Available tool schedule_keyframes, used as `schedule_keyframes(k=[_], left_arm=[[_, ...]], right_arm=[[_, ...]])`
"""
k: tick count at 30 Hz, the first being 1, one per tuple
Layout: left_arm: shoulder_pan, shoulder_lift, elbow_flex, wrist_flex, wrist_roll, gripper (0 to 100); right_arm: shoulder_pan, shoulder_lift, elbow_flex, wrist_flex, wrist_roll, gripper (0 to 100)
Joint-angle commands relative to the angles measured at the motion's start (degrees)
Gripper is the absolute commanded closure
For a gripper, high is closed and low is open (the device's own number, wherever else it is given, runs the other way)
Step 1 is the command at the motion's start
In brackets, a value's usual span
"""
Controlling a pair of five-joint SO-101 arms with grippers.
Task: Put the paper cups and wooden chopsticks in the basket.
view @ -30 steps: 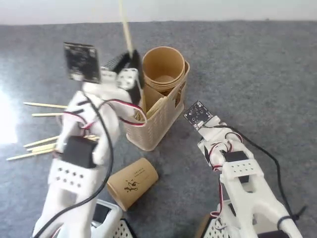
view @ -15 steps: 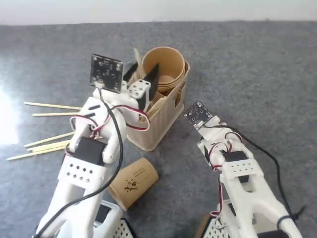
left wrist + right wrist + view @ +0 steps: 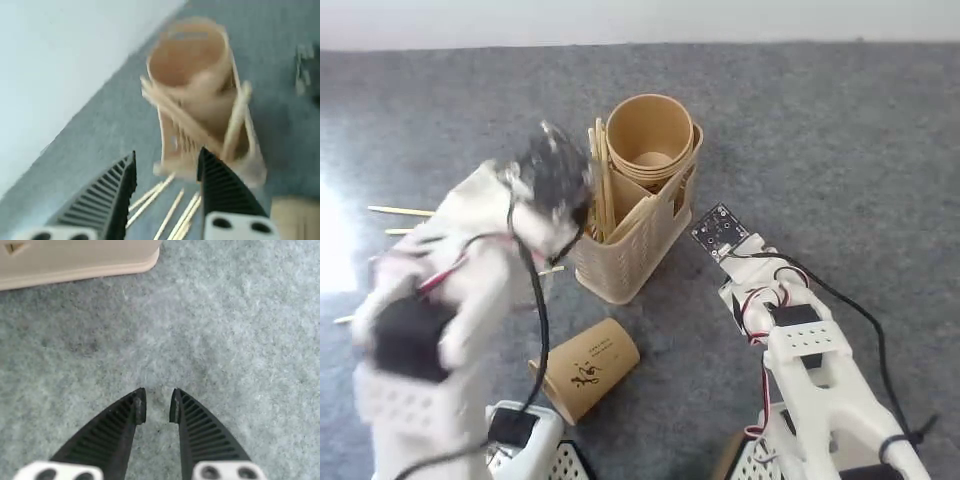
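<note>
The mouth of the beige slatted plastic basket [image 3: 620,262] is largely taken up by stacked brown paper cups [image 3: 650,130], with thin wooden chopsticks [image 3: 603,185] stood upright just beside them. Its left flank is crowded by the white left arm [image 3: 470,280], and loose chopsticks [image 3: 395,211] are scattered on the floor beyond that arm. The ground in front of the basket is blocked by a brown paper cup lying on its side [image 3: 588,368]. Open grey carpet [image 3: 840,150] is left to the right of and behind the basket, and bare carpet is seen under the right gripper [image 3: 157,405].
</note>
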Motion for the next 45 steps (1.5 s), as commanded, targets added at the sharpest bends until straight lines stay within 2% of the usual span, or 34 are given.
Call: schedule_keyframes(k=[1,4,7,11,19,23,28,31,34,39,45], left_arm=[[-4.40,-1.41,-9.54,14.77,-17.76,82],[-9.05,-2.20,-6.81,14.86,-24.53,82],[-9.85,-2.46,1.27,14.86,-30.24,82],[-9.41,-2.46,13.58,14.77,-34.11,82],[-10.29,-2.73,29.67,14.68,-39.03,82],[-15.56,-2.73,35.91,14.68,-44.48,82],[-25.49,-2.73,38.02,14.68,-51.87,82],[-27.43,-2.73,38.90,14.77,-53.10,82],[-25.67,-2.64,42.95,14.77,-53.36,82],[-15.91,-2.64,44.62,14.68,-52.22,82],[-3.60,-2.64,42.42,13.54,-43.16,82]], right_arm=[[-0.31,-1.54,-0.44,-1.01,0.62,90.8],[-0.31,-1.54,-0.44,-0.84,0.62,90.8],[-0.31,-1.54,-0.44,-0.75,0.62,90.8],[-0.31,-1.54,-0.44,-0.75,0.62,90.8],[-0.31,-1.54,-0.44,-1.10,0.62,90.8],[-0.31,-1.54,-0.44,-1.10,0.62,90.8],[-0.31,-1.54,-0.44,-1.19,0.62,90.8],[-0.31,-1.54,-0.44,-1.19,0.62,90.8],[-0.31,-1.54,-0.44,-1.19,0.62,90.8],[-0.31,-1.54,-0.44,-1.19,0.62,90.8],[-0.31,-1.54,-0.44,-1.19,0.62,90.8]])
